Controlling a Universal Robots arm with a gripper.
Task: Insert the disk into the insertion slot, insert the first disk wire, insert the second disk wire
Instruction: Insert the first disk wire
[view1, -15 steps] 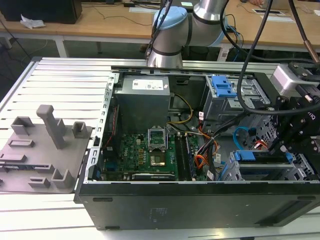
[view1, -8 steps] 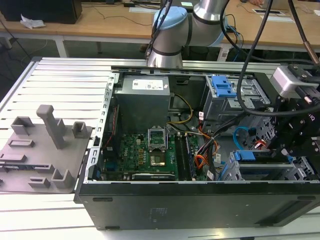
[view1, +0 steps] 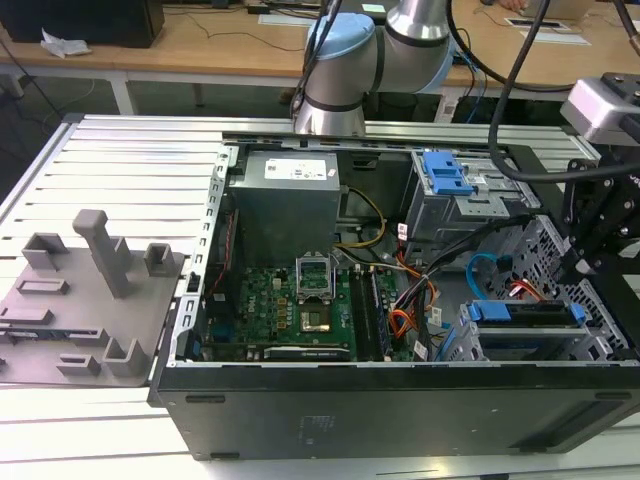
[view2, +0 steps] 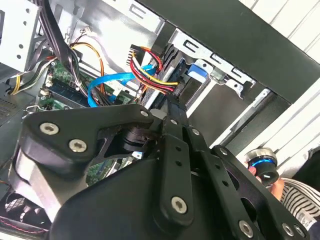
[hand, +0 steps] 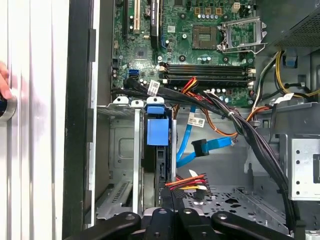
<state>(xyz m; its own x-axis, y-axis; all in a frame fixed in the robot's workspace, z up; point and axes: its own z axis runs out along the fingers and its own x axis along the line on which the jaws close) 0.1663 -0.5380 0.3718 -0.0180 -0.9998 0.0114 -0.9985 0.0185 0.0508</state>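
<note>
**Disk seated, pincer near the power plug**

From my station I see the disk (view1: 525, 312) standing edge-on inside the insertion slot (hand: 122, 155), its blue frame tab (hand: 156, 131) level with the bay's mouth in the first wrist view. The gripper (hand: 171, 196) is still short of the disk, over the perforated end wall of the case on the exterior view's right. Its jaws are drawn together with barely a gap. Their tips are near the black plug of the first disk wire (hand: 187, 181), whose red, yellow and black strands fan out sideways from there. I cannot tell whether the plug is actually pinched between them.

The second disk wire (hand: 186, 142) loops beside the disk, and its dark plug (hand: 201, 148) lies out in the open bay, apart from the disk (it also reads as a bright blue arc in the second wrist view). The motherboard (hand: 200, 30) lies beyond. A person's hand (hand: 3, 82) rests outside the case.
</note>
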